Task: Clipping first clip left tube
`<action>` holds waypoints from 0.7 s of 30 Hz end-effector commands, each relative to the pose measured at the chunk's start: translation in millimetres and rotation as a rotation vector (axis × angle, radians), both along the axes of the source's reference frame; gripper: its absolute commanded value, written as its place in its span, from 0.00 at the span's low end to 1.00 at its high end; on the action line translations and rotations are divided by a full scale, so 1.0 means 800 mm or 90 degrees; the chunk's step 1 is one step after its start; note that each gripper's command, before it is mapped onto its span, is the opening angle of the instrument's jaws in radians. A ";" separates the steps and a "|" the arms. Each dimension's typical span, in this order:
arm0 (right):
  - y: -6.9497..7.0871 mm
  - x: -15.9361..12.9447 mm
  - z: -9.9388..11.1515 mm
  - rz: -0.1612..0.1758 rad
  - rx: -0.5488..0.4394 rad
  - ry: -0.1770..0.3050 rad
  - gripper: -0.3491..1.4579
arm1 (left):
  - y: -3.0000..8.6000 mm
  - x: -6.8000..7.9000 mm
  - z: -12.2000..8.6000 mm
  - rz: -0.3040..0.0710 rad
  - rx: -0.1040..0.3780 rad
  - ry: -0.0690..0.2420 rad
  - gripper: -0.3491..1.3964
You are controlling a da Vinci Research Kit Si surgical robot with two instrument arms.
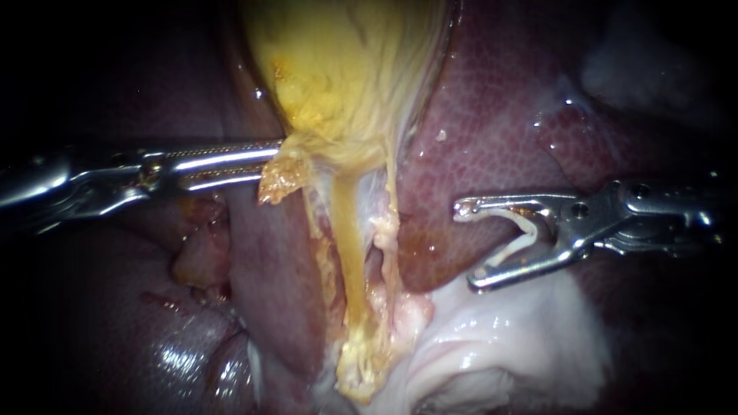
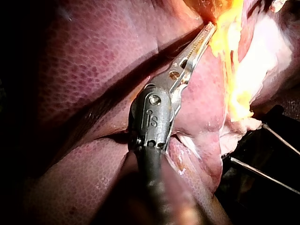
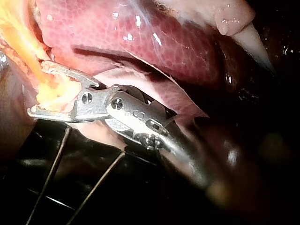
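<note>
The yellow gallbladder (image 1: 346,69) hangs at the top middle, narrowing into two strands that run downward. The left tube (image 1: 350,246) is yellow; the paler right tube (image 1: 390,223) lies beside it. My left instrument (image 1: 270,165) comes in from the left, its jaws shut on the gallbladder's lower edge; the left wrist view shows its jaws (image 2: 206,35) together at the yellow tissue. My right instrument (image 1: 467,244) stands to the right of both tubes, apart from them, jaws open. A white clip (image 1: 519,234) sits between those jaws. The right wrist view shows these jaws (image 3: 38,89) wide apart.
Dark red liver (image 1: 492,138) lies behind and on both sides of the tubes. Pale white tissue (image 1: 500,346) spreads under the right instrument. Thin metal wires (image 3: 51,164) cross the dark ground below the tissue edge in both wrist views.
</note>
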State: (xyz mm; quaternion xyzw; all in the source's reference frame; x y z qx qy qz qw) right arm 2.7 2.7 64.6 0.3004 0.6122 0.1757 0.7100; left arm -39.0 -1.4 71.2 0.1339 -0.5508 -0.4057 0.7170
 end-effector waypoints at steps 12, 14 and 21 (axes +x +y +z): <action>0.0000 -0.0002 0.0000 -0.001 0.000 0.000 0.52 | -0.0001 0.0035 -0.0018 0.007 0.008 -0.007 0.27; 0.0000 -0.0003 0.0000 -0.001 0.000 0.000 0.52 | -0.0001 0.0049 -0.0024 0.010 0.009 -0.009 0.34; 0.0000 -0.0003 0.0001 -0.001 0.000 0.000 0.52 | -0.0005 0.0079 -0.0045 0.010 0.009 -0.020 0.46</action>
